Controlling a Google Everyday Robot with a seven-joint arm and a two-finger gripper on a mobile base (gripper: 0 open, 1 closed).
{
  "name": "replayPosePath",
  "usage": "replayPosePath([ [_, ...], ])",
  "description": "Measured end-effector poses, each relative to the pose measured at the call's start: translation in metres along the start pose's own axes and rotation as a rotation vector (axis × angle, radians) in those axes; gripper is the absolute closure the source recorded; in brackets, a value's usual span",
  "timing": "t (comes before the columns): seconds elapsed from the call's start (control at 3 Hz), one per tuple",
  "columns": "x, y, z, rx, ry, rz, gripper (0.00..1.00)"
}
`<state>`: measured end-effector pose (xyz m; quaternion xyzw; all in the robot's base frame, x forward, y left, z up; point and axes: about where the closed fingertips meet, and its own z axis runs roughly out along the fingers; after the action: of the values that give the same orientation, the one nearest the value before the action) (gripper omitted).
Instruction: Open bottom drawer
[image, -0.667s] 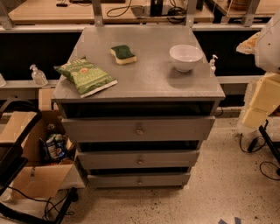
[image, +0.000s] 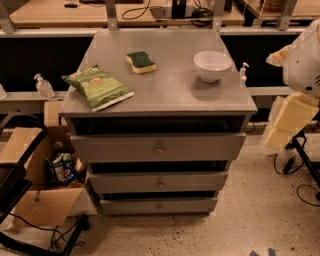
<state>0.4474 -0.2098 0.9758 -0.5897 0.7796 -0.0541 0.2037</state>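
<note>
Little has shifted. The bottom drawer (image: 159, 205) sits shut, low and well left of the gripper (image: 280, 132), which still hangs off beside the counter (image: 170, 85), touching nothing. The gripper is open. The reach looks yet to begin.

The cabinet top (image: 170, 95) bears a chip bag (image: 97, 87) left, sponge (image: 140, 61) at back, bowl (image: 212, 65) right. The gripper (image: 285, 125) hangs past its right edge.

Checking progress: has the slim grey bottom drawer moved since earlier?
No: the bottom drawer stays put beneath the grey middle drawer; the gripper hangs right of the cabinet.
</note>
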Motion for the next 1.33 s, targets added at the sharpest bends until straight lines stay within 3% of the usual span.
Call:
replayPosePath([
  [0.33, 0.013, 0.012, 0.052, 0.041, 0.018, 0.096, 0.00],
  [1.0, 0.060, 0.053, 0.185, 0.056, 0.035, 0.406, 0.00],
  [1.33, 0.071, 0.050, 0.237, 0.070, -0.056, 0.556, 0.00],
])
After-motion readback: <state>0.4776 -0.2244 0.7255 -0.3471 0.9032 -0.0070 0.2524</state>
